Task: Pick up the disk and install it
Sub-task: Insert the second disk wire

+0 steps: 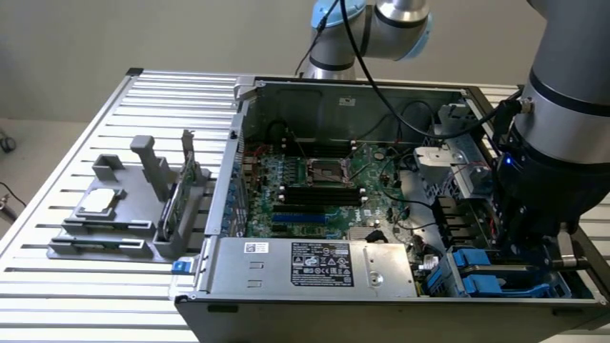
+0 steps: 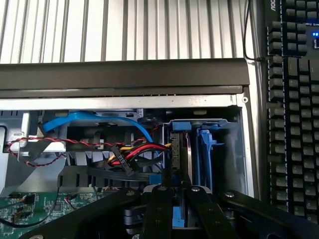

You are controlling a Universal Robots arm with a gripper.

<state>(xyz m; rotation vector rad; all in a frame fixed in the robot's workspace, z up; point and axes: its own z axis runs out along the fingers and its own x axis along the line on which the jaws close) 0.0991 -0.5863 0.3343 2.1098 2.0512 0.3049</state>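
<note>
Seating the disk [image 2: 185,149] is the step in hand, as I judge it: the drive stands on edge in its blue bracket, already down inside the drive bay [image 2: 234,149] at the corner of the computer case [image 1: 286,282]. In the wrist view its dark edge and blue frame run straight ahead of the pincer [image 2: 175,199], whose two black fingers [image 2: 158,209] converge on the lower end of the bracket; they look closed on the disk, though the contact itself is hard to make out. A second blue bracket [image 2: 205,149] sits just beside the disk, on the side toward the case wall. On the other side of the pincer a bundle of red, yellow and black power wires [image 2: 139,149] and a blue data cable [image 2: 99,119] hang close by. In the exterior view the arm reaches down into the bay, with blue brackets [image 1: 481,275] beneath it, the power supply [image 1: 315,264] near and the motherboard [image 1: 315,186] further off. Beyond the case a keyboard [image 2: 289,99] lies on the slatted bench [image 2: 124,30].

Finishing the insertion calls, I think, for a straight push along the bay's guides, keeping the bracket square and clear of those wires.
</note>
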